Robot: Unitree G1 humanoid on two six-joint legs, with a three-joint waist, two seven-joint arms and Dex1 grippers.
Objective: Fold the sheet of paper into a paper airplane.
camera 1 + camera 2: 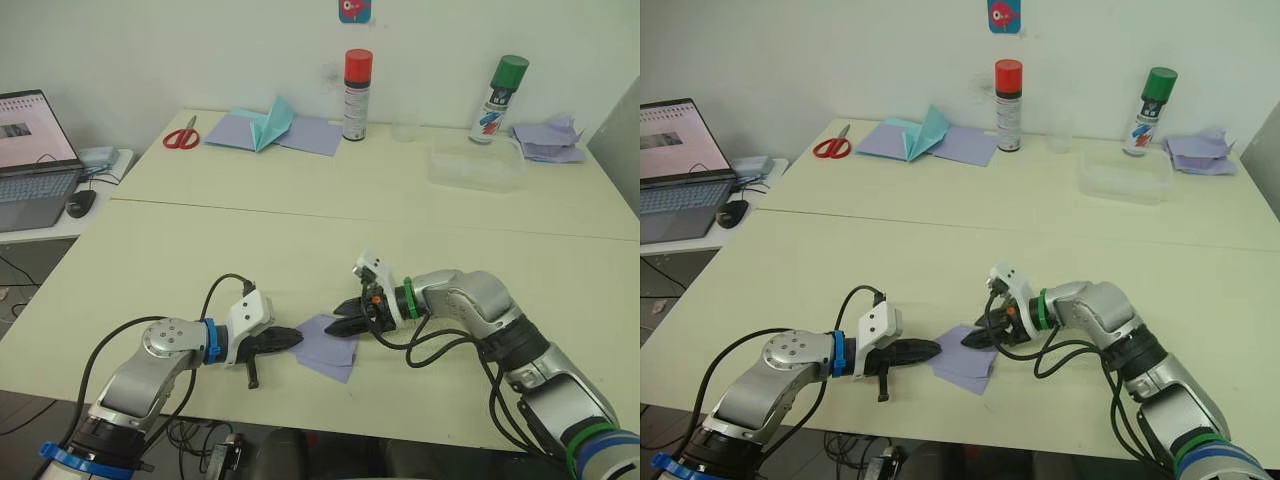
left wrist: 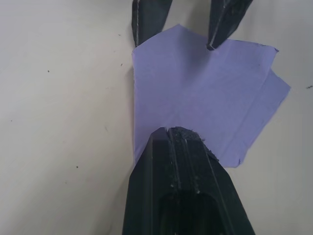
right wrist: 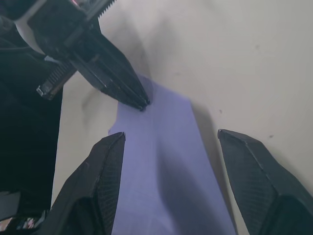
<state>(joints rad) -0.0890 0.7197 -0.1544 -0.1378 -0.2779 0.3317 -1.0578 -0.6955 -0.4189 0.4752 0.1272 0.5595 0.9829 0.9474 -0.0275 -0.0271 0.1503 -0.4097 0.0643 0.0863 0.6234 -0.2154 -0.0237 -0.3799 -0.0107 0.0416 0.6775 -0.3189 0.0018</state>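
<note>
The sheet of paper (image 1: pixel 332 347) is pale lavender, lies flat near the table's front edge and has folded layers and angled corners. My left gripper (image 1: pixel 296 338) is shut, and its joined fingertips (image 2: pixel 178 139) rest on the sheet's left edge. My right gripper (image 1: pixel 342 322) is open at the sheet's far right corner. Its two fingers (image 3: pixel 105 161) are spread wide just above the paper (image 3: pixel 164 166). Both tips face each other across the sheet (image 2: pixel 205 98).
At the back of the table are red scissors (image 1: pixel 182 135), a teal pointed paper (image 1: pixel 270 122) on lavender sheets, two spray cans (image 1: pixel 357 95) (image 1: pixel 497 98), a clear plastic box (image 1: pixel 476 166) and a crumpled lavender pile (image 1: pixel 548 140). A laptop (image 1: pixel 30 160) stands on a side table at left.
</note>
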